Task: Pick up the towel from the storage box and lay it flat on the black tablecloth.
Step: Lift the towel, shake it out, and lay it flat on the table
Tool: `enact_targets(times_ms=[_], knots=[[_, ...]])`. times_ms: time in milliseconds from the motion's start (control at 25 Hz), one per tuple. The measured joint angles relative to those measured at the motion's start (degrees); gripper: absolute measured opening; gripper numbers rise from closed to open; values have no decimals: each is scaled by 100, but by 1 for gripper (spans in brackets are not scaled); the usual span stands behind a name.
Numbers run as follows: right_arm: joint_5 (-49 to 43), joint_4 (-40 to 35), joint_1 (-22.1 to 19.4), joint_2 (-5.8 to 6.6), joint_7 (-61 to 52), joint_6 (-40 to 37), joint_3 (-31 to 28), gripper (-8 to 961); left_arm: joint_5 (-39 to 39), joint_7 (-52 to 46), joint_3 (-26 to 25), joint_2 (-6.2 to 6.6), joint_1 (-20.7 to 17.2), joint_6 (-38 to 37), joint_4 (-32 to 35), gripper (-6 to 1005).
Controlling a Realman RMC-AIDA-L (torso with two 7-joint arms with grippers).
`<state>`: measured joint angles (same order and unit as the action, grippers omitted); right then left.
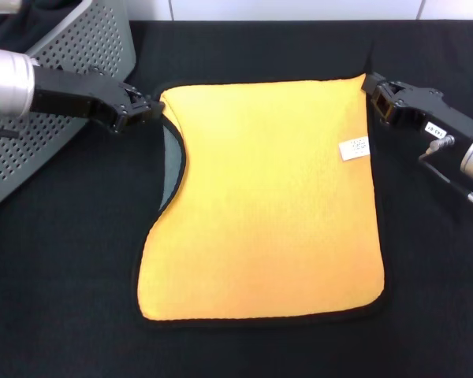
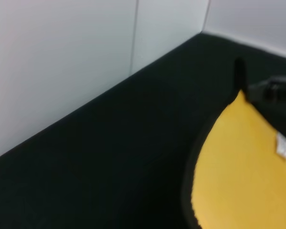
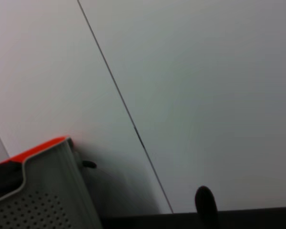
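Bright yellow square microfibre towel (image 1: 260,205) spread on large matte black tablecloth (image 1: 63,299), yellow side up — one edge at 9 o'clock folded, grey underside showing.

Left gripper (image 1: 147,109) at far corner, 11 o'clock; right gripper (image 1: 376,87) at 1 o'clock corner. Both are still clamped on the cloth.

Light grey perforated plastic storage box (image 1: 79,63) farther off, 10 o'clock.

Step, by my reading: final laying-out. Next move calls for releasing corners, smoothing the fold.

Lab bench: black tablecloth (image 1: 260,47), white wall panels (image 3: 190,95)
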<state>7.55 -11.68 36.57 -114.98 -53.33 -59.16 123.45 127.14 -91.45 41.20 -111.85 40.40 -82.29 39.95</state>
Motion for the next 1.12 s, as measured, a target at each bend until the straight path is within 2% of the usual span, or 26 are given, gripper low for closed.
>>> enact_targets(times_ms=[200,520,840,1080,1120], knots=[[-17,105,179,17,-4,223,20,67,87,-94,412,-44,44,497,54,20],[-26,143,318,-14,9,496,12,71,119,-114,460,-112,70,678,50,22],[-20,141,238,-27,49,378,4,74,274,-106,473,-305,40,1024,53,23],[-20,129,154,21,167,114,-7,76,307,-116,477,-410,-8,1174,172,38],[-8,130,134,27,176,125,-59,120,312,-122,477,-429,-37,1178,238,41]])
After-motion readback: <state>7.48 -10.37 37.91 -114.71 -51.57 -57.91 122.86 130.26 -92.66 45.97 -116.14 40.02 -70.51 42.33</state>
